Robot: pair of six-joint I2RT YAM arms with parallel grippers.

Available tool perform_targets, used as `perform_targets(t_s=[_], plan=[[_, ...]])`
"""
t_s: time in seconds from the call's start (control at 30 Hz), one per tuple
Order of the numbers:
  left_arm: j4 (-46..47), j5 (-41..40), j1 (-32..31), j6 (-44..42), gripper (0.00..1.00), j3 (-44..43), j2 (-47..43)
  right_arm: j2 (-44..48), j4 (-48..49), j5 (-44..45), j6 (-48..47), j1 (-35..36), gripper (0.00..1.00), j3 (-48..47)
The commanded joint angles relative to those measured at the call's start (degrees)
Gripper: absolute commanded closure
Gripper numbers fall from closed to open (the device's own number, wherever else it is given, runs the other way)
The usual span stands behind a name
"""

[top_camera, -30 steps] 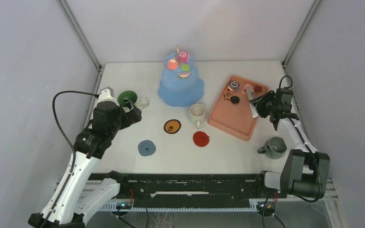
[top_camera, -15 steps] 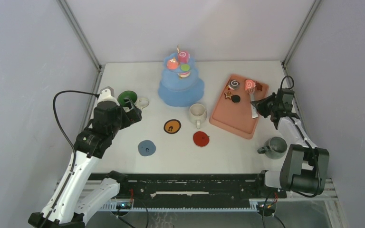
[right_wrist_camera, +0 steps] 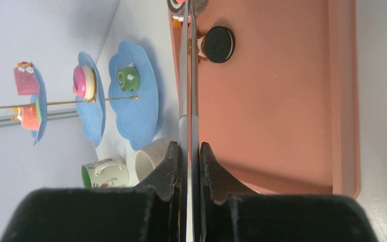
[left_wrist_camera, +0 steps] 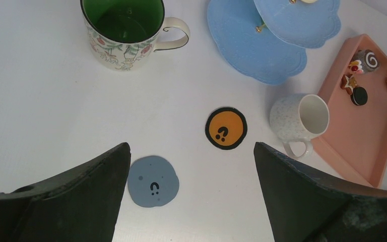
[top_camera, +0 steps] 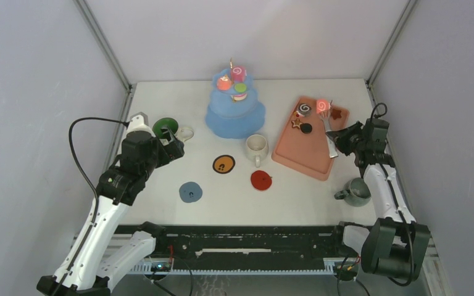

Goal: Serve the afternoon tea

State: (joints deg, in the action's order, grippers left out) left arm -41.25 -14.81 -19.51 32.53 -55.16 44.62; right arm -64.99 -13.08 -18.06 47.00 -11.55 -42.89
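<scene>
My right gripper point(top_camera: 345, 138) is shut on metal tongs point(top_camera: 329, 132), which show as a thin strip in the right wrist view point(right_wrist_camera: 188, 75). The tong tips hold a pink-red pastry point(top_camera: 323, 105) over the far end of the salmon tray point(top_camera: 296, 154). A grey swirl round point(top_camera: 304, 110), black round point(top_camera: 306, 129) and brown stars point(top_camera: 295, 124) lie on the tray. The blue tiered stand point(top_camera: 222, 120) carries a pink swirl roll point(top_camera: 238, 73) and red and green rounds. My left gripper point(top_camera: 171, 143) is open beside the green mug point(top_camera: 164, 128). The cream mug point(top_camera: 256, 147) and grey mug point(top_camera: 358, 190) stand apart.
Three coasters lie on the table: orange point(top_camera: 223, 164), red point(top_camera: 261, 180) and blue point(top_camera: 191, 192). Grey walls close in the left, right and far sides. The grey mug stands just beside my right arm.
My right gripper has risen a little with the tongs. The pink-red pastry at their tips is still near the tray's far end. The left arm has not moved.
</scene>
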Motion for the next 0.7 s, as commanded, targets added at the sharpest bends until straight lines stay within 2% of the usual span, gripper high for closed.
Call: perform_targets(t_s=[0.0,0.27,0.67], plan=[[2.1,0.2,0.4,-0.7,0.04,0.3,-0.1,4.4,0.8,-3.0,-1.4,0.1,1.0,-0.6],[2.1,0.0,0.3,-0.7,0.04,0.6,-0.9,7.1,0.0,-7.5,-2.6,5.2,1.0,-1.6],[1.5,-0.6,0.3,-0.8,0.04,0.8,-2.6,4.5,-4.0,-5.4,-7.3,24.6,1.0,-8.5]])
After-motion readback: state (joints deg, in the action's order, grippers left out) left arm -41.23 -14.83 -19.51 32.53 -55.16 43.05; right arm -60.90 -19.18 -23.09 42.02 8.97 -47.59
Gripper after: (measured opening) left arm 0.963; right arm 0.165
